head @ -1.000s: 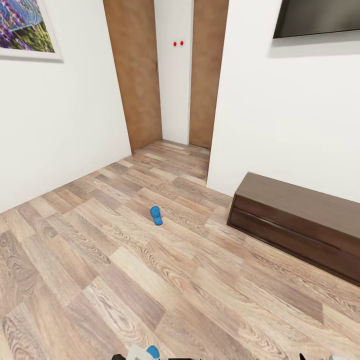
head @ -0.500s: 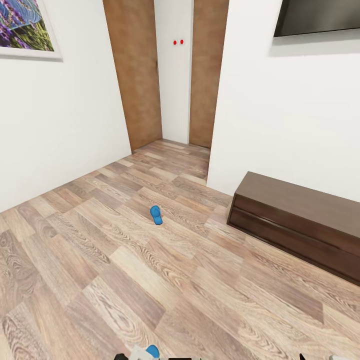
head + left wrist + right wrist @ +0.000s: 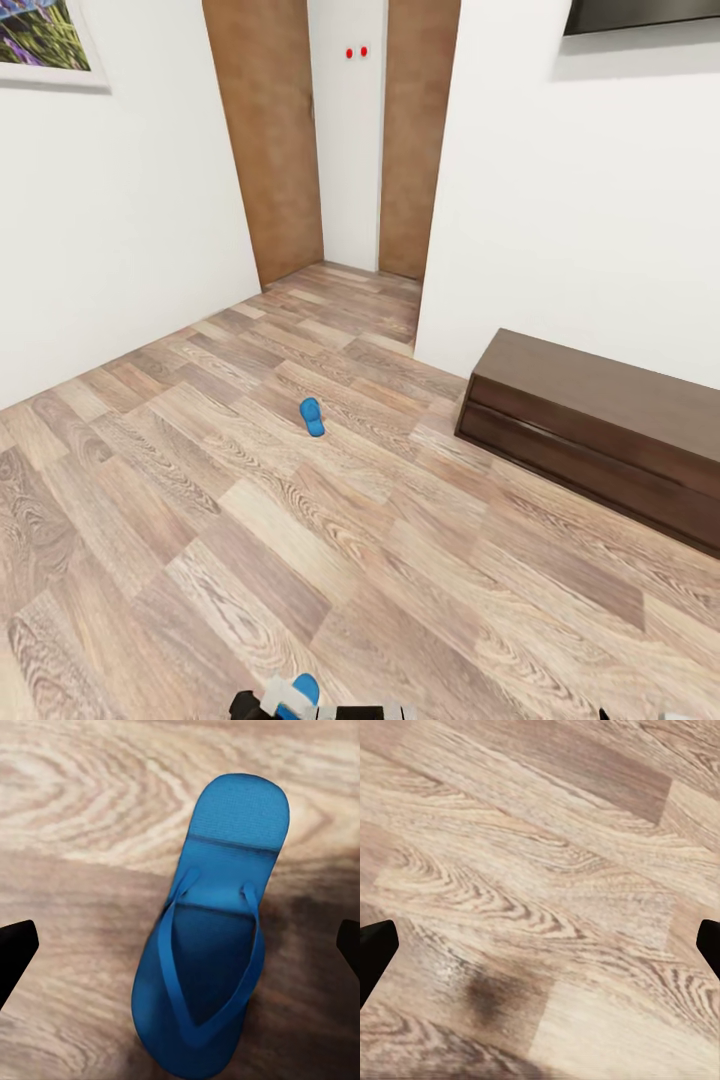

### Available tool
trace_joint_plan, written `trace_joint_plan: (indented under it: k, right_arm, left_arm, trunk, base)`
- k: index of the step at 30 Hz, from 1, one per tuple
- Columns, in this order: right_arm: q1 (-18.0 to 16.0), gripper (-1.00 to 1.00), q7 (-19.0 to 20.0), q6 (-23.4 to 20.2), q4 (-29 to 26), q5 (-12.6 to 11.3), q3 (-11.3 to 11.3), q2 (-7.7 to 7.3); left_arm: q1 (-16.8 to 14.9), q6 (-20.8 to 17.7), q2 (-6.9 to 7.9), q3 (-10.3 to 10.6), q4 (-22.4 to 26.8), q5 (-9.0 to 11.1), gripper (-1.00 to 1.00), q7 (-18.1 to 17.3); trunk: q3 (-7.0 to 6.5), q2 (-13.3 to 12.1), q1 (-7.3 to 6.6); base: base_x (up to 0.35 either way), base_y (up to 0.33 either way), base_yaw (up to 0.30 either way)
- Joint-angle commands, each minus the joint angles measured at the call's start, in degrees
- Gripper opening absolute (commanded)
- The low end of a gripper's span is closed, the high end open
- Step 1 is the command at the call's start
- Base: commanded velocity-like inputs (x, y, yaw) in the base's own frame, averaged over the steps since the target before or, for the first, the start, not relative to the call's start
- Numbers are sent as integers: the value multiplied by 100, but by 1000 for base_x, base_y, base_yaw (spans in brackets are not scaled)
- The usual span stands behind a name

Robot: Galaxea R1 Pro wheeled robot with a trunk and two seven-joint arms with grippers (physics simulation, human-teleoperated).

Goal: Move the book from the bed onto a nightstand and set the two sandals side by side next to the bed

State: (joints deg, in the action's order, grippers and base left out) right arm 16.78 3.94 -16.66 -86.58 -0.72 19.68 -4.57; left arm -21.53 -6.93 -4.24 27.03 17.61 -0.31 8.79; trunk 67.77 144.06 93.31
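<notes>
Blue flip-flop sandal (image 3: 210, 937), V-strap, wood-plank floor (image 3: 75, 817)

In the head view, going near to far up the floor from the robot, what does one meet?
Blue sandal at the left gripper at the picture's bottom edge → second blue sandal lying alone on the wood-plank floor → brown doors in the far corner.

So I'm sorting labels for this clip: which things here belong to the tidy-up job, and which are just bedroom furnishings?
Part of the job:
- far sandal on the floor
- near sandal, between the open left claw fingertips

Just there:
- long dark bench cabinet
- brown doors
- lavender picture
- wall screen
</notes>
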Motion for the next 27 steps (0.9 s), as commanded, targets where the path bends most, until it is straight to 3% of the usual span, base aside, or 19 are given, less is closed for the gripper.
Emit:
trace_joint_plan:
  k: [1,4,16,22,27]
  right_arm:
    - [1,100,28,-30,-10,-7,8,0]
    - [1,100,28,-30,-6,-7,4,0]
    - [1,100,28,-30,0,1,1,0]
    - [1,100,28,-30,1,2,1,0]
    - [1,100,28,-30,3,2,1,0]
  left_arm:
    - [-2,-37,3,43,10,-3,100,34]
    - [-18,-37,7,50,16,-4,100,39]
    - [-50,-30,3,59,29,-5,100,75]
    - [-146,-32,15,59,27,-5,100,84]
    - [-197,-30,25,63,26,-5,100,86]
  trunk:
    - [27,3,2]
    - [93,7,9]
    - [93,7,9]
    - [226,15,25]
    - [226,15,25]
  base:
    - [0,0,0]
    - [0,0,0]
    - [0,0,0]
    - [0,0,0]
    - [0,0,0]
